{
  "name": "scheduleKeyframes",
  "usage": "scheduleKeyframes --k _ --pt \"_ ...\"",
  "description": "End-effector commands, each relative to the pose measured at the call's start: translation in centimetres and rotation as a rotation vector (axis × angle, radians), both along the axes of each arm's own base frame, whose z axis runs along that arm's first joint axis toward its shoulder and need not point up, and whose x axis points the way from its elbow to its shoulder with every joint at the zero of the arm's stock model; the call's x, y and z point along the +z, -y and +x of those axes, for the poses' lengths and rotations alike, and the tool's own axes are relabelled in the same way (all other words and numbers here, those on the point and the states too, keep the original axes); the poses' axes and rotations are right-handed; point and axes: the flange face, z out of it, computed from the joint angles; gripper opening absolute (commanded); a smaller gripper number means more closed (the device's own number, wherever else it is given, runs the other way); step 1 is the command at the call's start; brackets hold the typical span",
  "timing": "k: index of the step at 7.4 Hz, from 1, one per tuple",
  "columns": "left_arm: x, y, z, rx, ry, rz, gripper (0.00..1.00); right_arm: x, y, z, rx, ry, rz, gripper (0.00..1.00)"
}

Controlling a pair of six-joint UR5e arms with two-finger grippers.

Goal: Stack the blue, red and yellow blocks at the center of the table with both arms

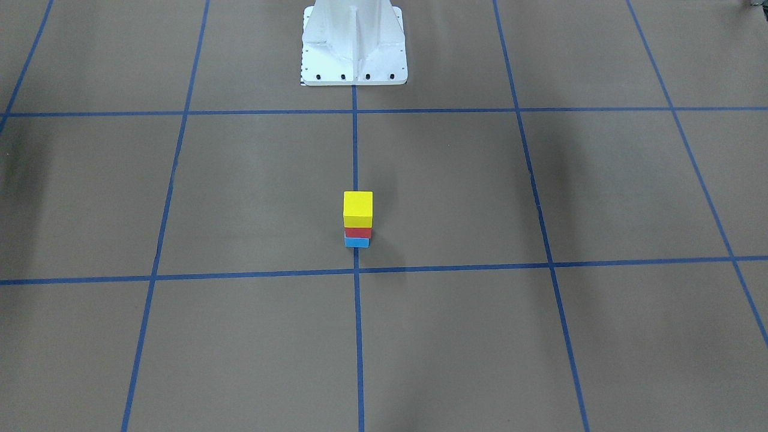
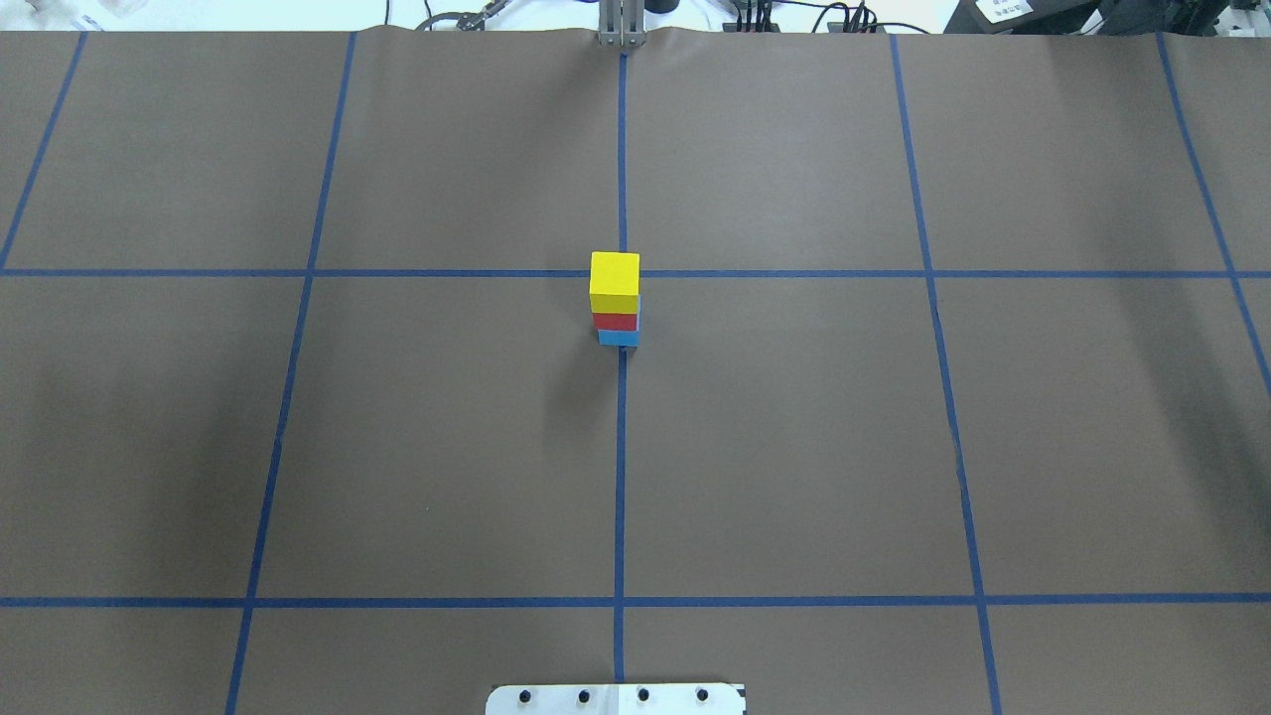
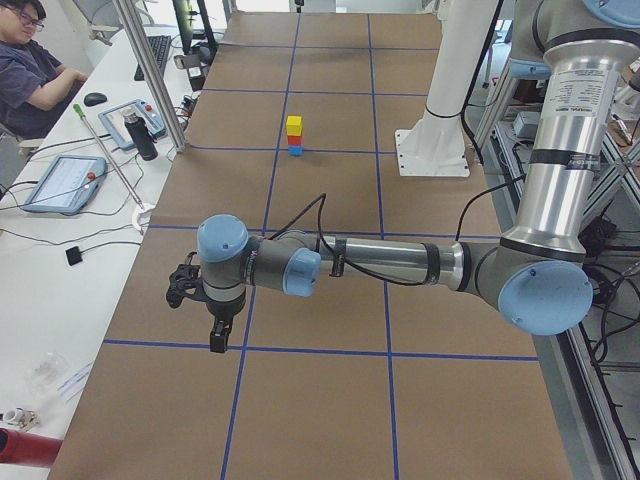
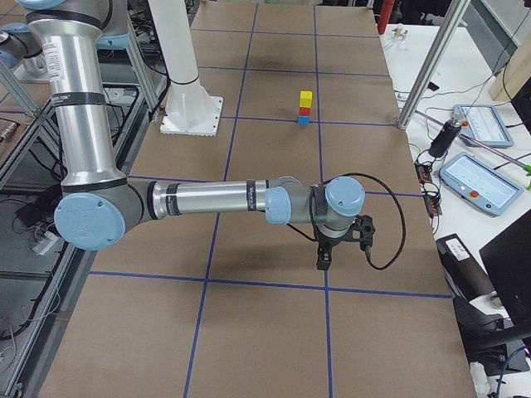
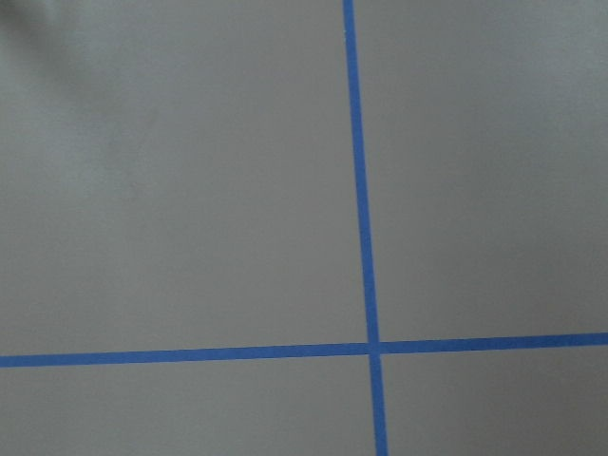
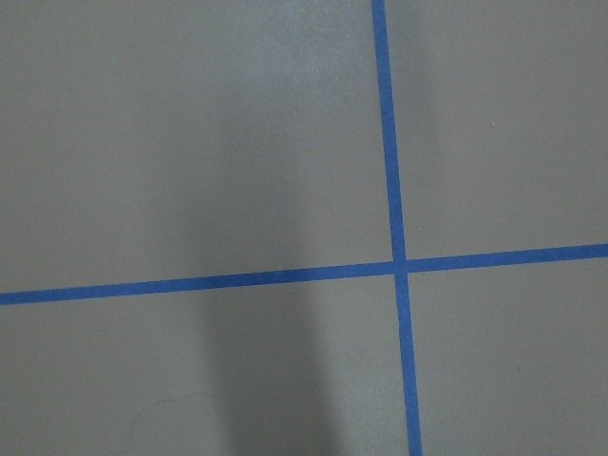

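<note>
Tabletop (image 2: 794, 447) centre line carries all three: blue block (image 2: 619, 339) at the bottom, red block (image 2: 617, 322) on it, yellow block (image 2: 615, 275) on top, touching. Left tool (image 3: 217, 342) hangs well away at one end, right tool (image 4: 322, 262) at the other; clenched or released, I cannot tell for either.

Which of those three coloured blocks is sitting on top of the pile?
The yellow block is on top. The red block sits beneath it, and the blue block is lowest, resting on the table.
</note>
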Motion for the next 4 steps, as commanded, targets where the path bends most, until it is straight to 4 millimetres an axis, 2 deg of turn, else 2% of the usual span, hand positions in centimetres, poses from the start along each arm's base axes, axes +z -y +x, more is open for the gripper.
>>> scheduleKeyframes --k 1,2,4 --pt "1.9 -1.24 0.31 0.004 0.003 -0.034 1.0 0.57 -0.23 0.3 0.001 -0.011 -0.007 0.99" --pt "2.63 -1.24 0.47 0.008 0.005 -0.038 1.0 0.95 -0.44 0.52 0.002 -0.03 -0.01 0.99" --pt "1.86 -0.83 0.49 -0.001 0.002 -0.039 1.0 1.31 -0.82 1.19 0.013 -0.042 -0.014 0.99"
